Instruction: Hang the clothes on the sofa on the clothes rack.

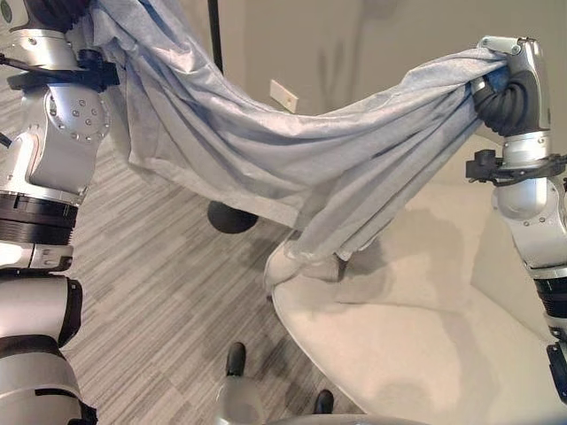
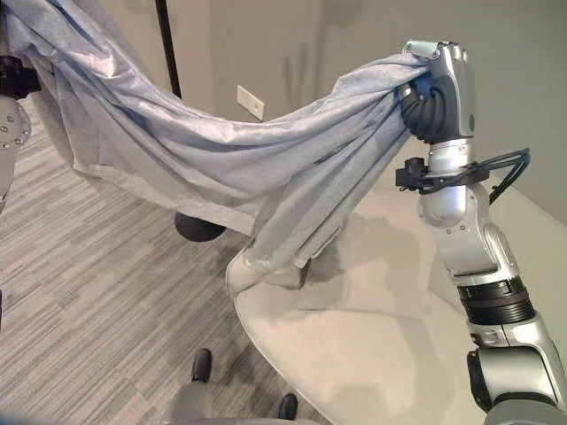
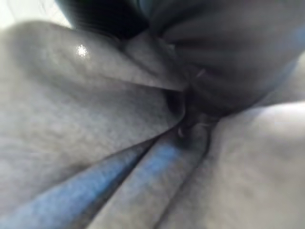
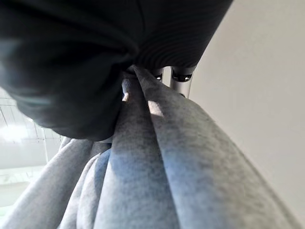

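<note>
1. Grey striped carpet (image 1: 168, 283) runs under a plain wall (image 2: 337, 53) carrying a small white plate (image 1: 283, 96); I can read no writing on it or anywhere else.
2. I see a cream sofa (image 1: 425, 328) at lower right, its rounded front edge toward me.
3. I have the grey garment (image 1: 266, 150) stretched between both raised arms, sagging in the middle; its lowest folds hang down to the sofa's near corner, though I cannot tell whether they rest on it.
4. My right hand (image 2: 434, 84) is up at the right with cloth bunched into it; in its wrist view the cloth is gathered tight against the dark cover and silver fingers (image 4: 178, 78) show beside it, so it is clenched on the garment.
5. My left hand is buried in cloth at upper left; its wrist view gives me folds and a dark mass, and I cannot tell how its fingers sit.
6. I see a black pole (image 1: 215, 35) rising behind the garment, with a dark round base (image 1: 230, 217) showing below the hem; the cloth hides the stretch between them.
</note>
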You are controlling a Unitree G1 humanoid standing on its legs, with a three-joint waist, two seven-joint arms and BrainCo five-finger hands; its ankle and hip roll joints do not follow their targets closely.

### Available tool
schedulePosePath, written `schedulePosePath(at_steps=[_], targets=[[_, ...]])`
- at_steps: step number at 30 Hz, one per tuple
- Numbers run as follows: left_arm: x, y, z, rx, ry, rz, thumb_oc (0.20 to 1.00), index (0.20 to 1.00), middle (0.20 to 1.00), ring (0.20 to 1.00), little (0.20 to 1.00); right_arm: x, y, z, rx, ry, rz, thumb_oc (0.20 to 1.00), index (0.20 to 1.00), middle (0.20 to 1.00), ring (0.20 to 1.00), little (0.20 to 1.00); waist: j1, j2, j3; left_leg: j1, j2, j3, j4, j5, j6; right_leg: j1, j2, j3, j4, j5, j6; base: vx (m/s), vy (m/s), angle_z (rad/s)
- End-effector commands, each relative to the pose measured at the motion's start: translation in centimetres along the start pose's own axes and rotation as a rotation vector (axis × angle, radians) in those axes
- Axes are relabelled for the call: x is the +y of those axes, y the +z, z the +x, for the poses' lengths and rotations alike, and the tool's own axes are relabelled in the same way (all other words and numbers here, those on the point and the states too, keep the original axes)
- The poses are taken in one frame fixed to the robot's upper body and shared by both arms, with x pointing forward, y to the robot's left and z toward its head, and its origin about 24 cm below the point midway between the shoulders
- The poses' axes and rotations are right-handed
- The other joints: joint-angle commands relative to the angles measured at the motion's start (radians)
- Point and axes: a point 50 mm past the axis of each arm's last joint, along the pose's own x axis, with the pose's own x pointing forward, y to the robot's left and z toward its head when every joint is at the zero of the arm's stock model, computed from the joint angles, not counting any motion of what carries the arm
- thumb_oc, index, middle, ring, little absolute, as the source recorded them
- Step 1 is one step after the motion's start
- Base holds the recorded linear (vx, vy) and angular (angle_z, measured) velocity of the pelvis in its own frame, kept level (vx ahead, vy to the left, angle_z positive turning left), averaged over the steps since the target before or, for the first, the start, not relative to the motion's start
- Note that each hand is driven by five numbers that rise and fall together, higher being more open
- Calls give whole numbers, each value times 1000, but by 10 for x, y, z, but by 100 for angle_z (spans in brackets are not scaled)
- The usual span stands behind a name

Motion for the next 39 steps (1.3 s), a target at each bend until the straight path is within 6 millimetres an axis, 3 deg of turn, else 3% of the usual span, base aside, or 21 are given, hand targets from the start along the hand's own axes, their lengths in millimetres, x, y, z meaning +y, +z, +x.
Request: schedulePosePath(at_steps=[1, 5, 9, 11, 13, 14, 15, 17, 18, 19, 21, 22, 24, 26, 27, 28, 32, 33, 35, 37, 39], targets=[[5, 2, 0, 3, 51, -58, 200, 200, 200, 200, 200, -28, 0, 7, -27, -105, -10, 200, 200, 200, 200, 200, -13, 24, -34, 124, -103, 79, -28, -145, 4, -43, 167, 28, 113, -25, -46, 54, 128, 12], [3, 1, -7, 9, 33, -59, 200, 200, 200, 200, 200, -31, -3, 3, -11, -112, -7, 200, 200, 200, 200, 200, -19, 32, -12, 116, -106, 58, 25, -175, 16, -55, 165, 13, 119, -13, -35, 10, 98, 19], [12, -3, -11, -10, 27, -13, 200, 200, 200, 200, 200, -34, -8, -3, 11, -120, -1, 200, 200, 200, 200, 200, -12, 0, 4, 76, -86, -1, 116, -223, 25, -68, 150, 37, 108, 7, -20, 42, 73, 4], [10, 7, -6, -43, 31, -50, 200, 200, 200, 200, 200, -38, -13, -8, 35, -130, 12, 200, 200, 200, 200, 200, -32, -55, 30, -15, -8, 14, 200, -203, -25, -70, 103, 55, 87, 32, -2, 5, 171, 18], [10, 4, -3, -36, 44, -44, 200, 200, 200, 200, 200, -39, -21, -17, 84, -146, 17, 200, 200, 200, 200, 200, -28, -74, 10, -72, 60, -45, 221, -206, -44, -74, 65, 35, 53, 51, 26, 127, 358, 9], [6, 4, -3, -28, 41, -50, 200, 200, 200, 200, 200, -41, -25, -22, 102, -149, -5, 200, 200, 200, 200, 200, -30, -76, 7, -96, 106, -71, 199, -163, -65, -70, 37, 20, 43, 52, 37, 182, 445, -23], [6, 6, 1, -34, 45, -59, 200, 200, 200, 200, 200, -42, -25, -22, 100, -151, -26, 200, 200, 200, 200, 200, -25, -68, 8, -125, 130, -92, 178, -129, -80, -65, 23, 16, 32, 43, 39, 142, 514, -15], [14, 6, 7, -45, 81, -46, 200, 200, 200, 200, 200, -43, -18, -17, 57, -145, -61, 200, 200, 200, 200, 200, -18, -37, 1, -93, 148, -140, 117, -162, -101, -66, -12, 33, 30, 56, 39, 80, 717, -28], [18, 4, 4, -49, 94, -46, 200, 200, 200, 200, 200, -51, -17, -15, 44, -141, -122, 200, 200, 200, 200, 200, -31, 3, 2, -78, 127, -118, 78, -139, -108, -91, -72, 53, 11, 99, 39, 51, 683, -88], [18, 4, 3, -47, 95, -47, 200, 200, 200, 200, 200, -51, -17, -15, 43, -141, -123, 200, 200, 200, 200, 200, -31, 3, -2, -77, 126, -115, 74, -142, -107, -92, -74, 53, 8, 97, 39, -33, 691, -85], [21, 10, 3, -67, 126, -74, 200, 200, 200, 200, 200, -55, -14, -8, 33, -207, -90, 200, 200, 200, 200, 200, -58, 23, 12, -71, 68, -95, 48, -141, -80, -155, -114, 90, 48, 191, 39, -45, 464, -8], [23, 9, 3, -68, 130, -62, 200, 200, 200, 200, 200, -52, -13, -5, 34, -218, -72, 200, 200, 200, 200, 200, -67, 28, 12, -65, 58, -71, 18, -125, -70, -168, -115, 101, 69, 199, 39, -27, 638, -30], [23, 13, 6, -92, 112, -57, 200, 200, 200, 200, 200, -52, -10, 0, 16, -222, -68, 200, 200, 200, 200, 200, -80, 34, -2, -32, 17, -22, -34, -129, -48, -162, -36, 133, 115, 148, 25, -12, 527, -53], [23, 14, 7, -94, 113, -61, 200, 200, 200, 200, 200, -52, -10, 0, 14, -222, -67, 200, 200, 200, 200, 200, -76, 31, -3, -28, 5, -9, -34, -130, -43, -157, -15, 138, 125, 136, 23, 19, 272, -34], [19, 15, 5, -83, 100, -81, 200, 200, 200, 200, 200, -52, -8, -1, 8, -223, -47, 200, 200, 200, 200, 200, -76, 19, -14, -7, -30, 16, -34, -147, -30, -138, 67, 139, 135, 86, 13, 60, 309, -33], [19, 15, 5, -83, 100, -81, 200, 200, 200, 200, 200, -52, -8, -1, 8, -222, -46, 200, 200, 200, 200, 200, -73, 19, -12, -7, -30, 18, -34, -141, -30, -140, 67, 142, 137, 88, 13, 79, 301, -43], [18, 8, -5, -56, 69, -58, 200, 200, 200, 200, 200, -52, -10, -6, 11, -198, -69, 200, 200, 200, 200, 200, -59, 16, -13, 46, -95, 40, -34, -163, -2, -106, 188, 146, 119, 13, -12, 170, 212, -19], [12, 7, -16, -28, 59, -99, 200, 200, 200, 200, 200, -51, -10, -9, 17, -182, -33, 200, 200, 200, 200, 200, -71, 38, -12, 116, -126, 42, -34, -197, 12, -113, 227, 164, 120, 17, -27, 299, 210, 12], [9, 7, -18, -20, 54, -113, 200, 200, 200, 200, 200, -52, -10, -9, 14, -176, -32, 200, 200, 200, 200, 200, -71, 47, -3, 129, -131, 39, -18, -202, 17, -110, 222, 155, 127, 9, -35, 182, 152, 36], [4, 11, -19, -17, 47, -152, 200, 200, 200, 200, 200, -59, -13, -9, 17, -167, -57, 200, 200, 200, 200, 200, -80, 48, 20, 83, -114, 53, 95, -213, -2, -106, 186, 119, 137, 0, -40, 65, 207, 49], [1, 12, -18, -10, 53, -177, 200, 200, 200, 200, 200, -70, -16, -8, 21, -181, -99, 200, 200, 200, 200, 200, -77, 42, 24, -9, -27, 59, 118, -190, -20, -101, 113, 54, 113, -10, -22, 65, 241, 82]])
